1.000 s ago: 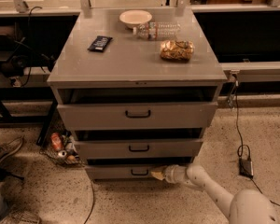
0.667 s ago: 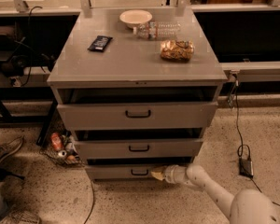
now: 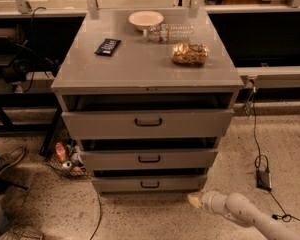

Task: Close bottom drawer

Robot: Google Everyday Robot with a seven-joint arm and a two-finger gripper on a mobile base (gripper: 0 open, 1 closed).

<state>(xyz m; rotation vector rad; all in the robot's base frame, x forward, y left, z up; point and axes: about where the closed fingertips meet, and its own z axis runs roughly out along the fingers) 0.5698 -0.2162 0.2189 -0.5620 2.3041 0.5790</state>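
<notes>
Bare floor (image 3: 155,211) between low-right gripper (image 3: 194,200) and bottom drawer (image 3: 150,184).

Warm, dim light falls on a pale speckled floor (image 3: 45,206). A grey cabinet's worktop (image 3: 140,69) fills the centre, with a long bench (image 3: 270,8) behind it at 12 o'clock. At 4 o'clock a black cable (image 3: 255,134) runs to a power brick (image 3: 263,179). A wire basket (image 3: 60,166) sits at 8 o'clock. The gripper (image 3: 194,200) hovers low at 5 o'clock.
</notes>
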